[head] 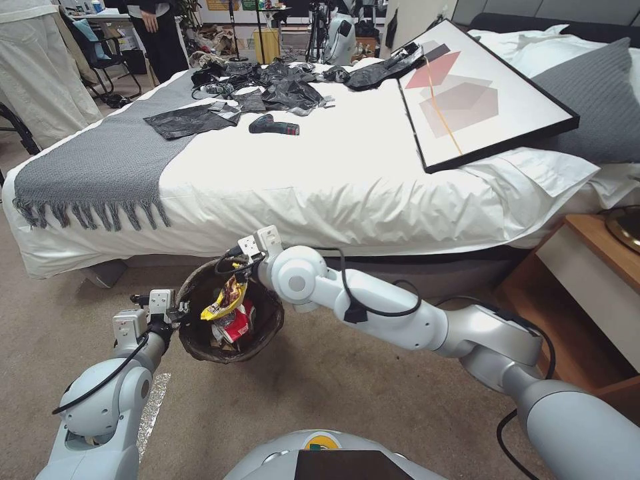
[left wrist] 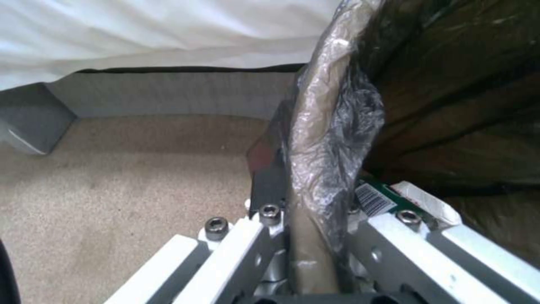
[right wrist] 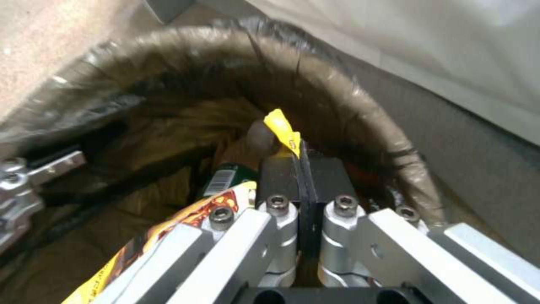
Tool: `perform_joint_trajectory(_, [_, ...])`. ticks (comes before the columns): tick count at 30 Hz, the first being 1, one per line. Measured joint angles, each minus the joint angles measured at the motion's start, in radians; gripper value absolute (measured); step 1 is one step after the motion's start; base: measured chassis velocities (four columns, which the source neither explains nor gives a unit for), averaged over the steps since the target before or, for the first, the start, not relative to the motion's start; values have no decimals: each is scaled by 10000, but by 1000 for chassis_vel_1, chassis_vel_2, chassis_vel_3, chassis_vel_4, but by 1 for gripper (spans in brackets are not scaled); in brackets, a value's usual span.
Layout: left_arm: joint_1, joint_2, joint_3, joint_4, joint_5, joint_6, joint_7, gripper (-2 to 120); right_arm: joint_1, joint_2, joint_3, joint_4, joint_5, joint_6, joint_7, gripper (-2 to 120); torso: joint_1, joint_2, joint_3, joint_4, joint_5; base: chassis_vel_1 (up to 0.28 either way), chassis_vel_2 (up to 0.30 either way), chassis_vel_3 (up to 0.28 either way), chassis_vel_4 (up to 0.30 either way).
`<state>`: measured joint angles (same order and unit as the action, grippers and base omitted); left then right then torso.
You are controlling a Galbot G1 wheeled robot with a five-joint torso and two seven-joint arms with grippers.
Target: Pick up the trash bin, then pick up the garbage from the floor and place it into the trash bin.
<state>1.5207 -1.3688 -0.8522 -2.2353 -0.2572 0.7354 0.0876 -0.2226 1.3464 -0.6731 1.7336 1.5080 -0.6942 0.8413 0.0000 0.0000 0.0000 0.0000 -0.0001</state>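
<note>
The trash bin (head: 200,343), lined with a dark bag, hangs just above the floor (head: 347,400) in front of the bed. My left gripper (head: 181,311) is shut on its near-left rim; in the left wrist view the bag-wrapped rim (left wrist: 320,139) runs between the closed fingers (left wrist: 263,169). My right gripper (head: 240,268) is over the bin's mouth, shut on a yellow snack wrapper (head: 225,301) that dangles into the bin. In the right wrist view the wrapper's yellow tip (right wrist: 279,125) sticks out past the pinched pads (right wrist: 325,177). Red-and-white garbage (head: 235,327) lies inside the bin.
A bed (head: 320,180) with a white sheet stands close behind the bin, carrying a grey throw (head: 100,167), black bags (head: 280,87), a drill (head: 273,125) and a framed picture (head: 480,93). A wooden nightstand (head: 587,293) is at the right. A shiny foil strip (head: 153,407) lies on the carpet.
</note>
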Motion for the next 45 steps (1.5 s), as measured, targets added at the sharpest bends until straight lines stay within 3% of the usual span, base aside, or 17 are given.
perform_joint_trajectory(14, [60, -2, -50, 2, -62, -1, 16, 0, -226, 947, -149, -2110, -1002, -27, -603, 0, 0, 0, 0, 1, 0, 0, 0, 0, 0])
perform_joint_trajectory(29, [122, -38, -93, 8, -109, -6, 33, 0, -366, 1340, -98, -2599, -1311, -2, -807, 51, 0, 0, 0, 1, 0, 0, 0, 0, 0])
perform_joint_trajectory(38, [52, -58, -83, 96, -67, -5, 26, 0, -69, 1244, -177, -1762, -540, -42, -158, 88, 0, 0, 1, 1, 1, 0, 0, 0, 0])
perform_joint_trajectory(42, [18, -56, -83, 145, -65, -2, 25, 0, 173, 1005, -184, -1042, -75, -44, 133, 99, 0, 0, 0, 0, 2, 0, 0, 0, 0])
perform_joint_trajectory(45, [-11, -62, -76, 188, -61, 0, 24, 0, 353, 840, -184, -652, 234, -38, 255, 100, 0, 0, 0, 0, 1, 0, 0, 0, 0])
